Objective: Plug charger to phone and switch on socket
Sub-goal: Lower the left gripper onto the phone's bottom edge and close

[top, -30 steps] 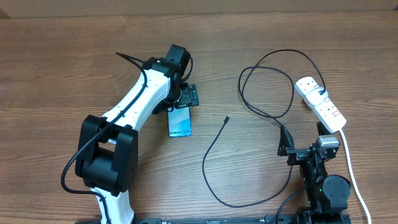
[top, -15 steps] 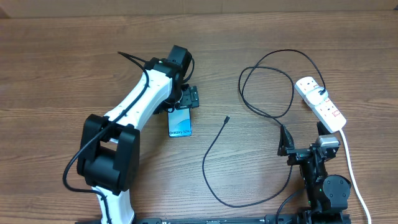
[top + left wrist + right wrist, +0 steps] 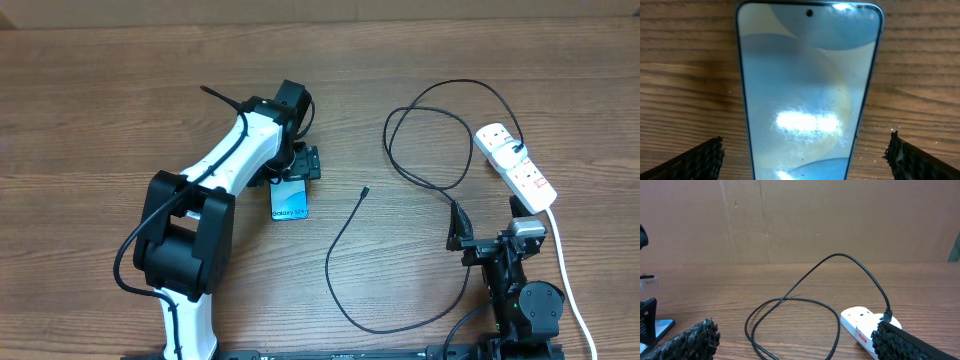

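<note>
The phone (image 3: pixel 289 200) lies flat on the wooden table, screen up, with "Galaxy" text. My left gripper (image 3: pixel 300 164) hovers over its far end, open, one finger on each side of the phone (image 3: pixel 805 95) without touching it. The charger cable (image 3: pixel 440 130) loops across the right side; its connector tip (image 3: pixel 364 191) lies loose on the table to the right of the phone, and its plug sits in the white socket strip (image 3: pixel 515 165). My right gripper (image 3: pixel 485 235) rests open and empty at the near right, facing the cable loop (image 3: pixel 790 315) and the socket (image 3: pixel 865 327).
The socket's thick white cord (image 3: pixel 565 265) runs down the right edge towards me. A cardboard wall (image 3: pixel 790 220) stands behind the table.
My left arm has shifted slightly right and towards the phone, with the gripper now lower over its far end. The right arm, cable and socket have not moved.
</note>
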